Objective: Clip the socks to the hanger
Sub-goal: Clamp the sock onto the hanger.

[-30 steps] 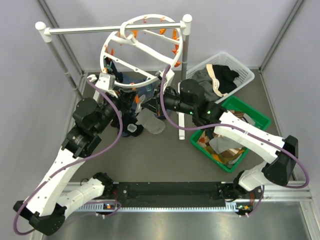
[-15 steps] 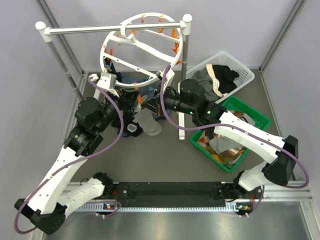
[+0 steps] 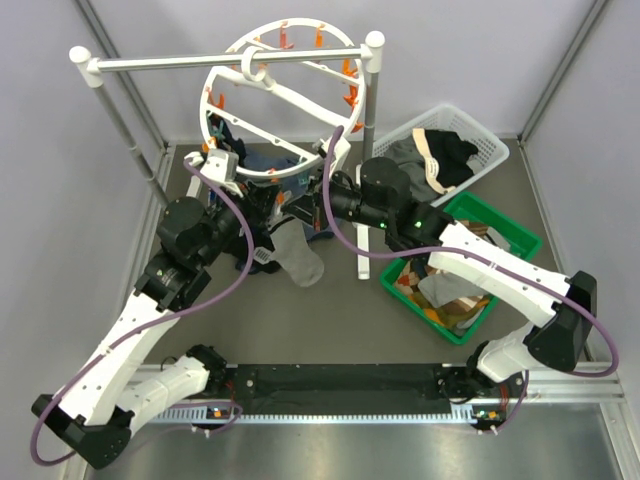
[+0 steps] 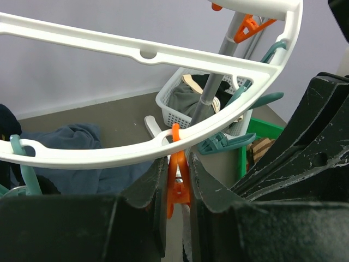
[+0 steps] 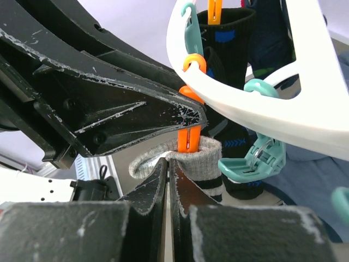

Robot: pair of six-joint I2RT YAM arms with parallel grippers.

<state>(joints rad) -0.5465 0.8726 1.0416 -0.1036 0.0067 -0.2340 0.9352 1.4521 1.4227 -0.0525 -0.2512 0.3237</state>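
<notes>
Up by the white rack (image 3: 200, 61), the round hanger (image 4: 109, 155) hangs from the bar, and both arms reach in under its near rim. The left gripper (image 4: 177, 164) has its two fingers pressed against the sides of one orange clip (image 4: 175, 185), which hangs from the ring's lower arc; there is hardly any space between the fingers beyond the clip itself. Right below it the right gripper (image 5: 168, 164) is pinched almost shut, with the rolled cuff of the light grey sock (image 3: 298, 255) caught at its tips. The cuff sits directly under the orange clip, whose lower end touches or dips into the cuff opening. I cannot tell whether the clip has actually bitten on the fabric. The rest of the sock droops below the two grippers, down toward the table. Just beyond, dark socks (image 5: 229, 33) with blue marks hang from other clips on the ring. A blue-grey garment (image 4: 71, 139) lies on the table behind, and a white basket (image 3: 482, 128) and a green bin (image 3: 520, 236) of clothes stand off to the right.
</notes>
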